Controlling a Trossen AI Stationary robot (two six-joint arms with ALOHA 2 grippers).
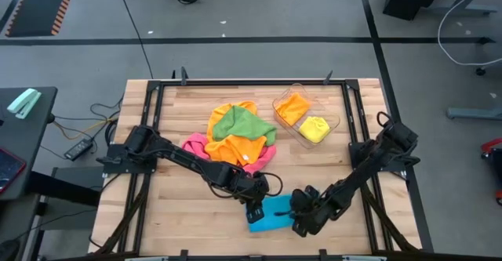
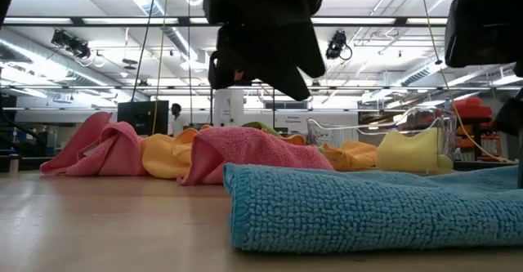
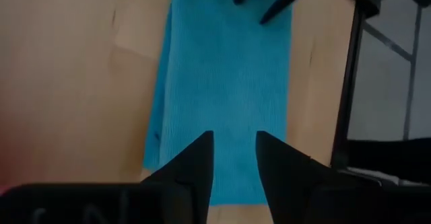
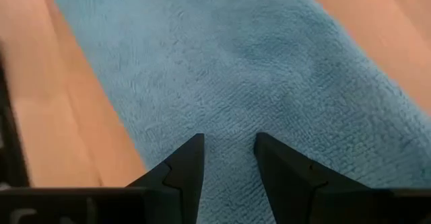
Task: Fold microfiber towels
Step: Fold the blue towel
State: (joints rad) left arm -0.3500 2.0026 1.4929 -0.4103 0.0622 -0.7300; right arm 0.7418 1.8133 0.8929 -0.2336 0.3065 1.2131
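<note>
Your blue towel (image 1: 271, 212) lies flat at the near edge of the desk (image 1: 172, 206), already folded into a narrow strip, well apart from the heap of other towels (image 1: 235, 135) farther back. The strip's long axis runs from one tool to the other: the left tool (image 1: 255, 211) sits over its left end, the right tool (image 1: 298, 211) over its right end, so each arm is nearest its own end. Both tools show a small gap between the fingers with nothing pinched in it, the right one poised just above the cloth, the left one well clear of it. Any next fold would likely bring one end toward the other.
</note>
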